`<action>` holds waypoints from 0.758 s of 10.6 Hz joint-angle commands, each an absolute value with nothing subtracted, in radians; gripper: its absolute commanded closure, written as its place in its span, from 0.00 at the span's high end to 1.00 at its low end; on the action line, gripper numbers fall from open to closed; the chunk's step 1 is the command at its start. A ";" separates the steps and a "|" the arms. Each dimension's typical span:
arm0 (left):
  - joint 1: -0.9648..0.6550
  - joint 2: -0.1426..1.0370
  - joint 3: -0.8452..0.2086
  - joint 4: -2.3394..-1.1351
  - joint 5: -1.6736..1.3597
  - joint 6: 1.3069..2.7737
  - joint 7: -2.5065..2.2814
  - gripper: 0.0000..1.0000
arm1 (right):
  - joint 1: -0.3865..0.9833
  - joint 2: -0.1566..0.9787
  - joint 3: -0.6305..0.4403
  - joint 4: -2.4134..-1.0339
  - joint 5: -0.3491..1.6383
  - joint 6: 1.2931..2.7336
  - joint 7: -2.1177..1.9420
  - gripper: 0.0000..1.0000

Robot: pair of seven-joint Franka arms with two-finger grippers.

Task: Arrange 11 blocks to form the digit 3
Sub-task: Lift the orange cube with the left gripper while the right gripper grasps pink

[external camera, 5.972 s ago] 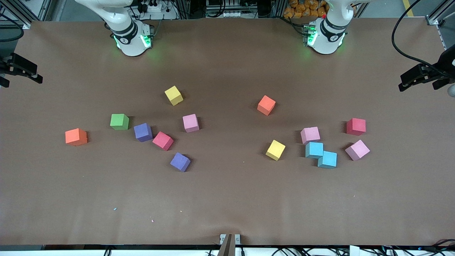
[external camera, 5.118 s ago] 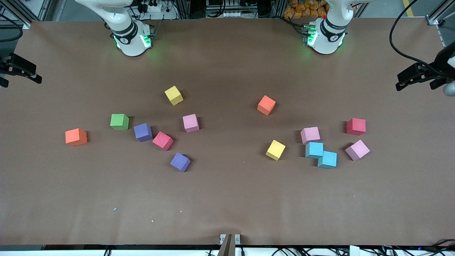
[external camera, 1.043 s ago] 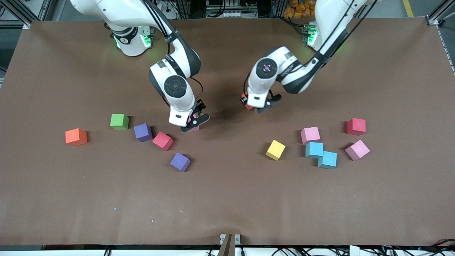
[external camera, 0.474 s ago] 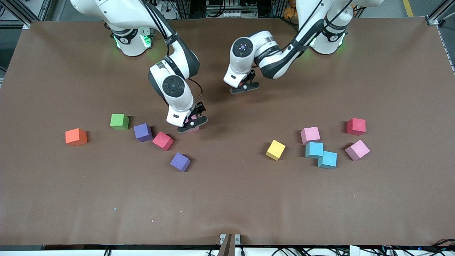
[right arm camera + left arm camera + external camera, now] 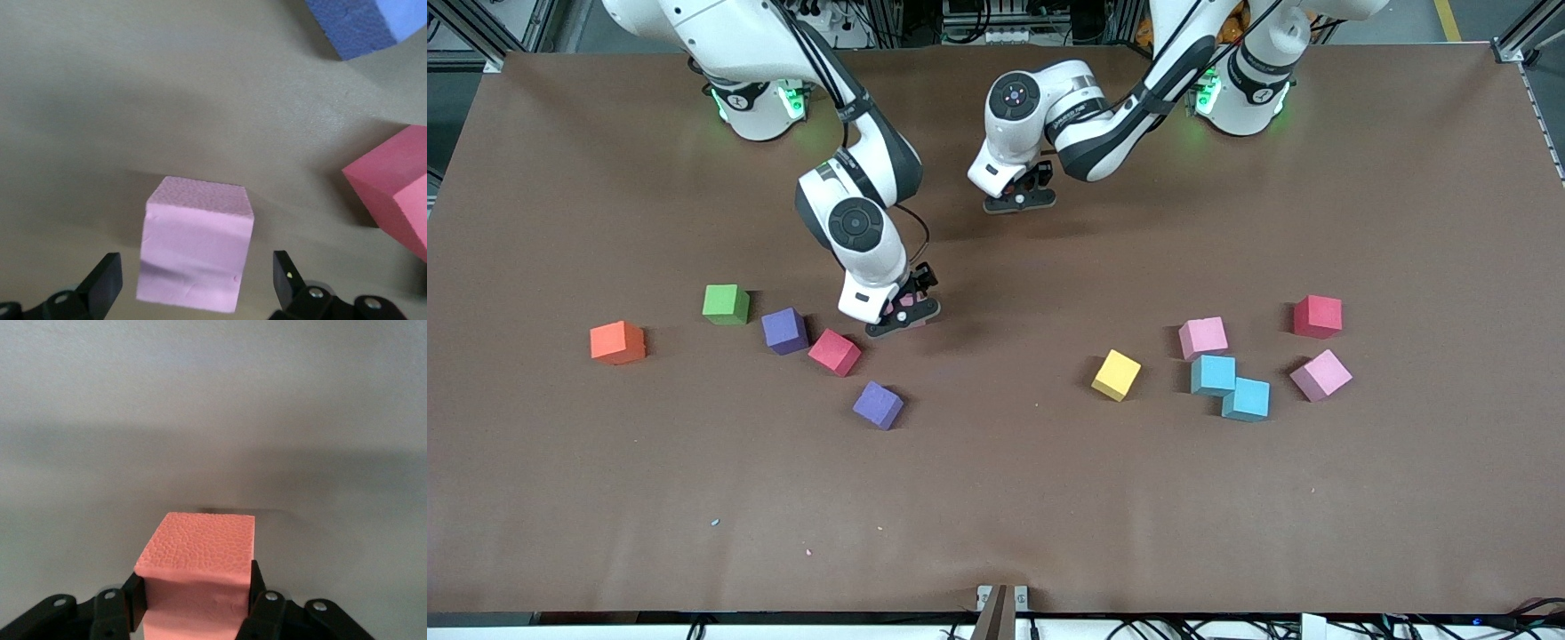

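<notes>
My left gripper [image 5: 1018,197] is shut on an orange block [image 5: 200,550] and holds it over bare table between the two bases; it also shows in the left wrist view [image 5: 195,585]. My right gripper [image 5: 903,313] is low and open around a pink block [image 5: 195,247], its fingers [image 5: 105,275] apart from the block's sides. A red block [image 5: 835,352] and two purple blocks [image 5: 785,331] [image 5: 878,404] lie close by. A yellow [image 5: 1117,374], two pink [image 5: 1203,338] [image 5: 1320,374], two cyan [image 5: 1214,374] [image 5: 1246,399] and a red block [image 5: 1317,316] lie toward the left arm's end.
A green cube [image 5: 726,304] and another orange block [image 5: 616,342] lie toward the right arm's end. The right wrist view shows the red block [image 5: 393,193] and a purple block [image 5: 360,23] close to the pink one. The second yellow block is hidden under the right arm.
The left gripper has carried the orange block from where it lay toward the bases and the right arm's end. The right gripper has come a long way, down low over the pink block and stays open.
</notes>
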State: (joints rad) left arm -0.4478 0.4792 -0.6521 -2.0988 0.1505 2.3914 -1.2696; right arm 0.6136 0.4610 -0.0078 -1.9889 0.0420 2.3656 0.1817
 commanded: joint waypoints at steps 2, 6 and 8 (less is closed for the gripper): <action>-0.488 0.561 -0.644 -2.005 0.195 2.358 -1.258 0.00 | 0.610 0.494 0.000 -1.997 0.052 2.410 0.231 1.00; -0.526 0.583 -0.638 -1.991 0.206 2.289 -1.258 0.00 | 0.618 0.518 0.000 -1.996 0.052 2.442 0.252 1.00; -0.529 0.584 -0.637 -1.990 0.221 2.267 -1.256 0.00 | 0.611 0.518 0.000 -1.994 0.052 2.439 0.261 0.55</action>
State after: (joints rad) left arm -0.5168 0.5779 -0.6469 -2.0119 0.1876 2.2966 -1.2582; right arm 0.6188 0.5221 -0.0048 -1.9897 0.0421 2.4311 0.2406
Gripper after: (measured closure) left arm 0.410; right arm 0.000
